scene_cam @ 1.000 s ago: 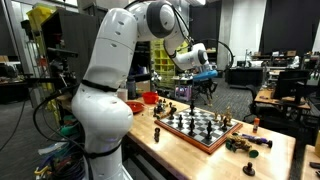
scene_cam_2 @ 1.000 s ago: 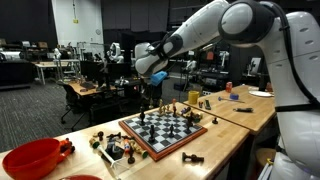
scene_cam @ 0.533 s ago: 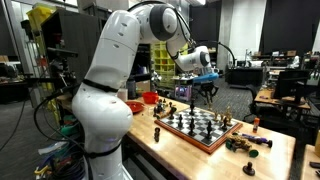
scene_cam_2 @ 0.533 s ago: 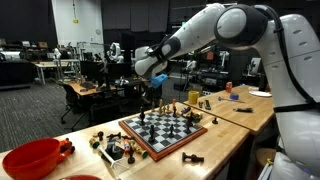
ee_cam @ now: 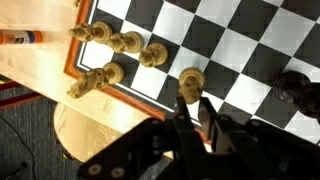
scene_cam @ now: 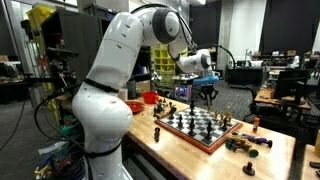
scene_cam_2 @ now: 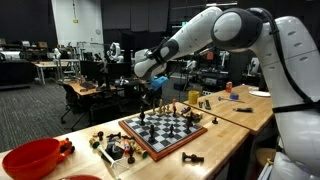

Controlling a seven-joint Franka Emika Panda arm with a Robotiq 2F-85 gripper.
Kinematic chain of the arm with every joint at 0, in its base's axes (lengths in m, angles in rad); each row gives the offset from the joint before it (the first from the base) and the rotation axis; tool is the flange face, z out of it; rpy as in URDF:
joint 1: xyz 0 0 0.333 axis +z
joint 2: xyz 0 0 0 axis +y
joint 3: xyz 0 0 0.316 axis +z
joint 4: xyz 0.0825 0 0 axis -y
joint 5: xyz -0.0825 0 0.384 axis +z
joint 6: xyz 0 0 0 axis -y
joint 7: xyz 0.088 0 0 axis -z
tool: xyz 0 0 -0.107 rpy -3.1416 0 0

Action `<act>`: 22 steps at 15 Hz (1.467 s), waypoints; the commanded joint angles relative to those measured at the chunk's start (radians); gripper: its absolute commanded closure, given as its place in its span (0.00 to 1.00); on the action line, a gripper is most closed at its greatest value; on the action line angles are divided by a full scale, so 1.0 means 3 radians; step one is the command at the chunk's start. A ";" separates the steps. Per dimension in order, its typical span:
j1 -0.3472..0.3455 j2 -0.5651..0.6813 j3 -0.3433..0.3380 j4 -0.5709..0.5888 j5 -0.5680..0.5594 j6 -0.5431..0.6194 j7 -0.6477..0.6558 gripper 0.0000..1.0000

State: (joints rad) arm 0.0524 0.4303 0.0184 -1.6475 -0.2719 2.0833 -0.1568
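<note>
My gripper (ee_cam: 190, 105) hangs above a chessboard (ee_cam: 250, 50) with an orange-brown frame. Its fingers are close together and shut on a light tan chess piece (ee_cam: 190, 82), held over the board's near edge squares. Several more tan pieces (ee_cam: 125, 45) stand in the corner of the board, and a dark piece (ee_cam: 295, 85) is at the right. In both exterior views the gripper (scene_cam: 207, 92) (scene_cam_2: 150, 100) is raised a little above the far end of the board (scene_cam: 200, 127) (scene_cam_2: 165, 127), which sits on a wooden table.
Loose chess pieces lie on the table beside the board (scene_cam_2: 115, 148) (scene_cam: 245, 143). A red bowl (scene_cam_2: 35, 157) (scene_cam: 148, 97) stands at one end of the table. Desks and lab equipment fill the background. The table edge and floor show below the board in the wrist view.
The arm has lowered the gripper slightly above the board's end, still holding the tan piece. Nothing else has moved.
</note>
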 commanded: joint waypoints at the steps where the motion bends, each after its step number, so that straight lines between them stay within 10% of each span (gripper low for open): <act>1: -0.0007 0.0043 -0.0005 0.0090 0.0059 -0.0123 0.0026 0.96; 18: -0.0072 0.0110 0.0003 0.0067 0.0157 -0.0018 0.0013 0.96; 19: -0.0068 0.0111 0.0002 0.0064 0.0148 -0.0007 0.0015 0.57; 22: -0.0064 0.0108 0.0007 0.0056 0.0146 0.0018 0.0007 0.45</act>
State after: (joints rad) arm 0.0332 0.4663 0.0188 -1.6357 -0.2422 2.0827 -0.1482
